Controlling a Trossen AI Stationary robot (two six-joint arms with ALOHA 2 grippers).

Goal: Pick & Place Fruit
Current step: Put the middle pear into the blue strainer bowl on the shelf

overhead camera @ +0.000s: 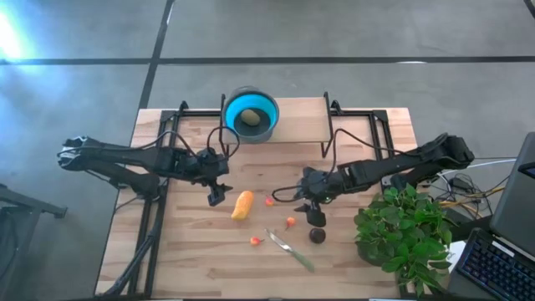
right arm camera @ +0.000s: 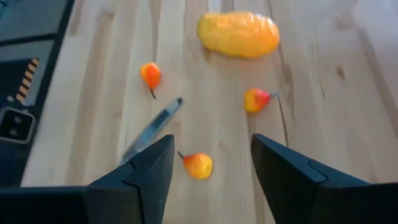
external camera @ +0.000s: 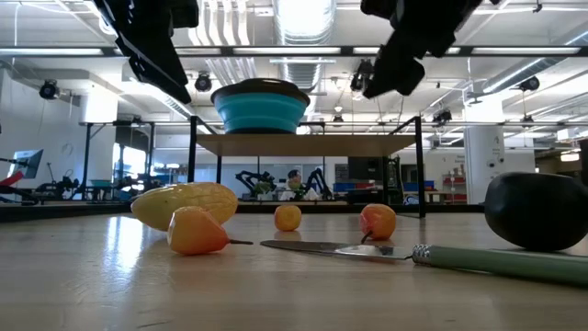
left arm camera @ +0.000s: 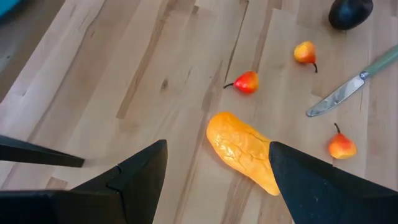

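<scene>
An elongated orange-yellow fruit [overhead camera: 242, 205] lies on the wooden table; it also shows in the left wrist view [left arm camera: 242, 149]. Three tiny red-orange fruits [overhead camera: 269, 201] [overhead camera: 290, 221] [overhead camera: 257, 241] and a dark round fruit [overhead camera: 318, 236] lie nearby. An olive-green oval fruit [overhead camera: 249, 118] lies in the blue bowl [overhead camera: 269, 109]. My left gripper [overhead camera: 216, 196] is open above the table, just left of the orange-yellow fruit. My right gripper [overhead camera: 316, 216] is open above the table, between a tiny red-orange fruit [right arm camera: 198, 165] and the dark fruit.
A knife with a green handle [overhead camera: 291, 249] lies near the front edge. The bowl stands on a raised shelf [external camera: 303, 142] at the far edge. A potted green plant [overhead camera: 401, 234] stands at the table's right front corner.
</scene>
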